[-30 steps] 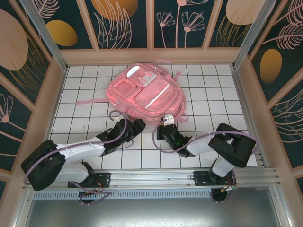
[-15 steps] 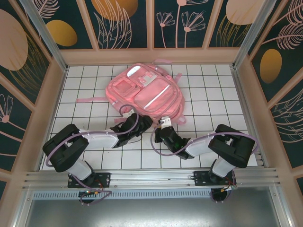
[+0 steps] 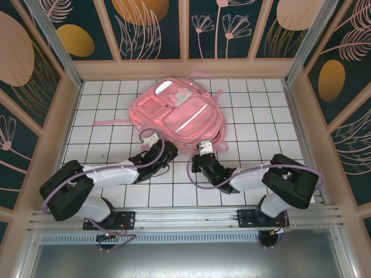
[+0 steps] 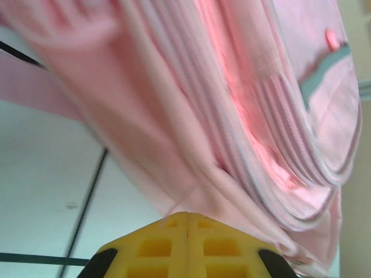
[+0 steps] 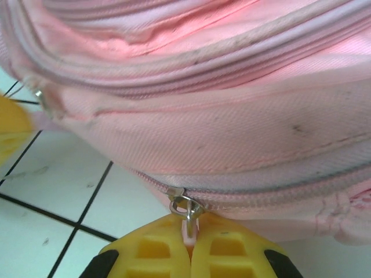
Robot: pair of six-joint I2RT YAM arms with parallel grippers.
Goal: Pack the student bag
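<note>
early stage: student bag (image 3: 177, 113) appears zipped, nothing packed. right fingers (image 5: 151, 255) pinch the zip pull (image 5: 186, 211) at 5 o'clock; left fingers (image 4: 151, 249) pressed together at its 7 o'clock hem.

1. The student bag (image 3: 177, 113) is pink all over, with pale strips (grey-looking up close).
2. The table (image 3: 249, 116) has white tiles and dark grid lines.
3. The walls (image 3: 151, 29) are dark teal with peach and gold flowers.
4. The left gripper (image 4: 186, 223) and right gripper (image 5: 190, 234) are yellow.
5. The arms (image 3: 107, 172) are white and black, with lilac cables (image 3: 189, 174).
6. The zip pull (image 5: 185, 208) is a silver ring with a pink tab.
</note>
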